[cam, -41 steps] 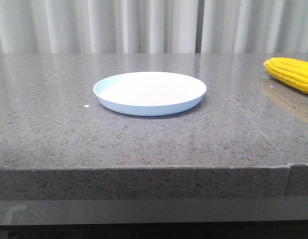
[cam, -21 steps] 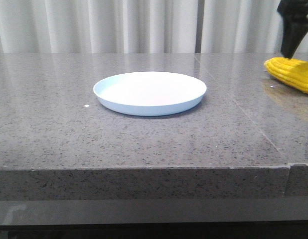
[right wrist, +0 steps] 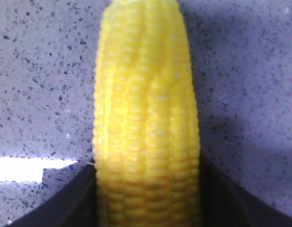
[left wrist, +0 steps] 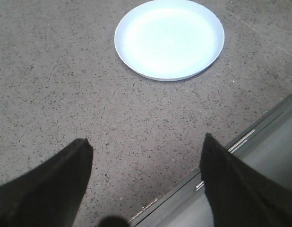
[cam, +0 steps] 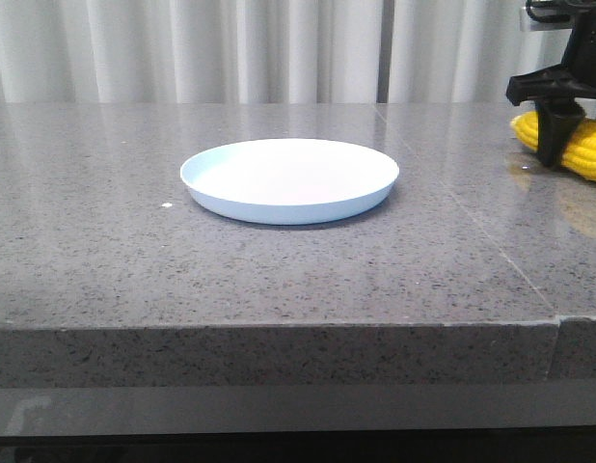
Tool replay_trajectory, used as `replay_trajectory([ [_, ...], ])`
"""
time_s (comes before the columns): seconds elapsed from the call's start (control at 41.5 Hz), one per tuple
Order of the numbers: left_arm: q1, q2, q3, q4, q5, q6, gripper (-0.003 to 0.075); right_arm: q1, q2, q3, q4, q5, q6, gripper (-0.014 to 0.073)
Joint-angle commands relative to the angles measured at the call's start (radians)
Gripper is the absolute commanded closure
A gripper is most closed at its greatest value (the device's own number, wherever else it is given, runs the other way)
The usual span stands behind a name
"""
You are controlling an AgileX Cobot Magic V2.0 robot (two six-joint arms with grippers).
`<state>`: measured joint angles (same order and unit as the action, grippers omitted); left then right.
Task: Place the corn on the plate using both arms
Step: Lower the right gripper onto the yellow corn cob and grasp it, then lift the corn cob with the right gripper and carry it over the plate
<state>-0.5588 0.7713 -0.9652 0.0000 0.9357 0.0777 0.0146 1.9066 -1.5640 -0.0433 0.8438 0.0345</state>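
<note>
Your right gripper (cam: 560,135) straddles the corn (cam: 592,147) at table's far right, grip unconfirmed, left gripper (left wrist: 146,156) spread empty w/ plate (cam: 289,180) centre; off-centre pinch could roll it.

A second ago we saw no arm at the corn (cam: 589,147); half a second ago the right gripper (cam: 558,145) hung just above its tapered end. Now we see it lowered over that end, one finger on either side of the cob, touching it.
</note>
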Motion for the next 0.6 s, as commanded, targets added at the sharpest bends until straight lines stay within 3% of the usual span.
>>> replay_trajectory([
  [0.0,-0.008,0.0,-0.024,-0.008,-0.072,-0.011,0.0247,-0.002,-0.068,-0.035,-0.015,-0.029,-0.011,0.0341],
  [0.217,-0.008,0.0,-0.024,-0.008,-0.072,-0.011,0.0247,0.032,-0.158,-0.036,0.001,-0.006,-0.012,0.0335],
  [0.579,-0.008,0.0,-0.024,-0.008,-0.072,-0.011,0.0247,0.296,-0.306,-0.036,0.055,0.004,-0.013,0.0335],
])
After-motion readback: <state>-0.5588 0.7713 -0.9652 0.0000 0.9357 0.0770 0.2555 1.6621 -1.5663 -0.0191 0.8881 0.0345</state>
